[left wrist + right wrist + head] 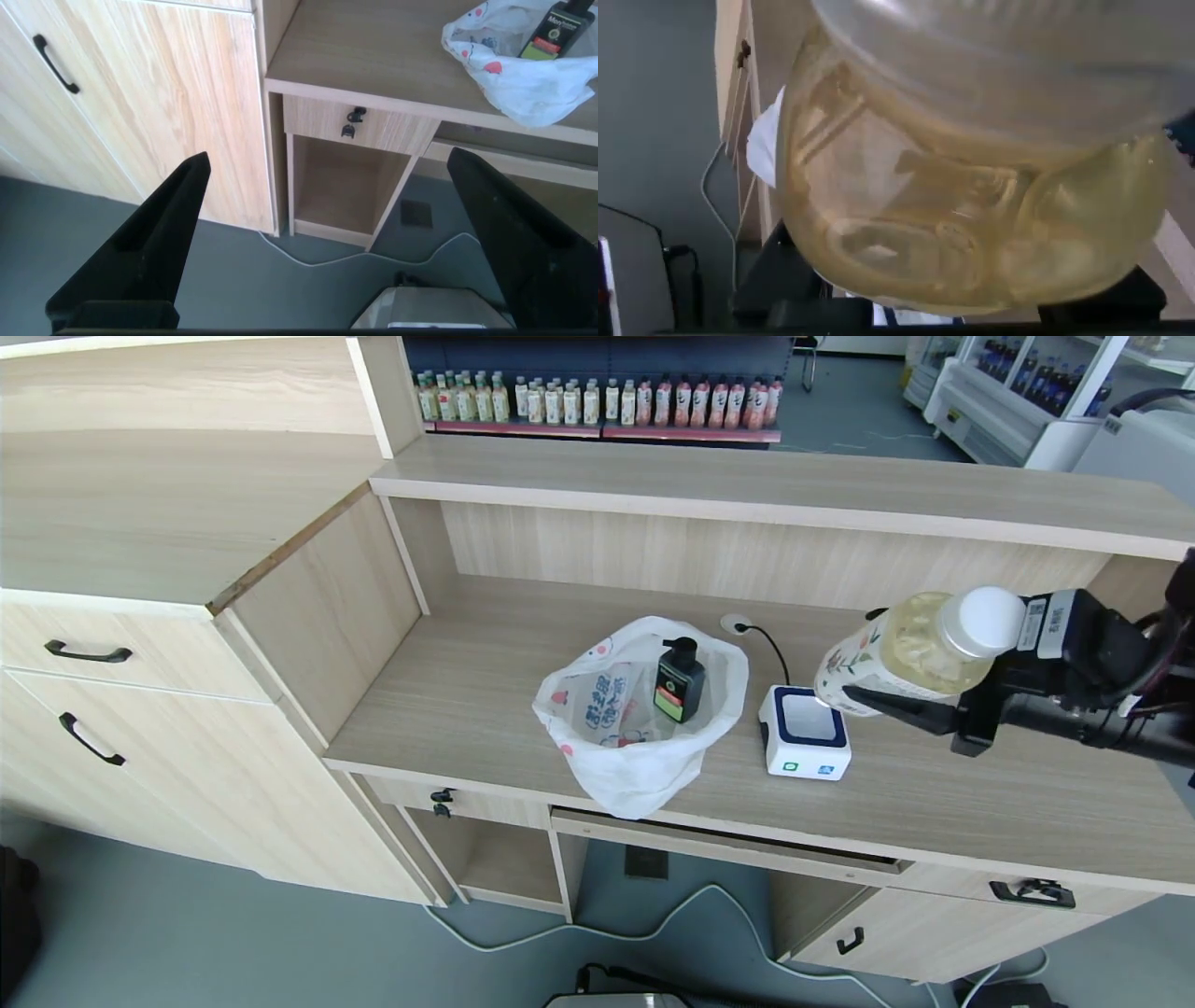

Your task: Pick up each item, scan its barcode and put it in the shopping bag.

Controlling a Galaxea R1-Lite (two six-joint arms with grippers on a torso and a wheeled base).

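Observation:
My right gripper [920, 695] is shut on a bottle [910, 653] of pale yellow drink with a white cap and a flowered label. It holds the bottle tilted on its side just above and to the right of the white barcode scanner [805, 731], base toward the scanner. Up close, the bottle [971, 187] blocks most of the right wrist view. The white shopping bag [635, 719] stands open left of the scanner, with a black pump bottle [680, 679] inside. My left gripper [327, 243] hangs open, high in front of the counter, over the floor; the bag [523, 65] lies beyond it.
A black cable [770, 644] runs from the scanner to a grommet in the counter [467, 700]. The back panel and upper shelf [747, 485] close in the work area. Drawers and a cupboard [112, 691] stand to the left. Free counter lies left of the bag and right of the scanner.

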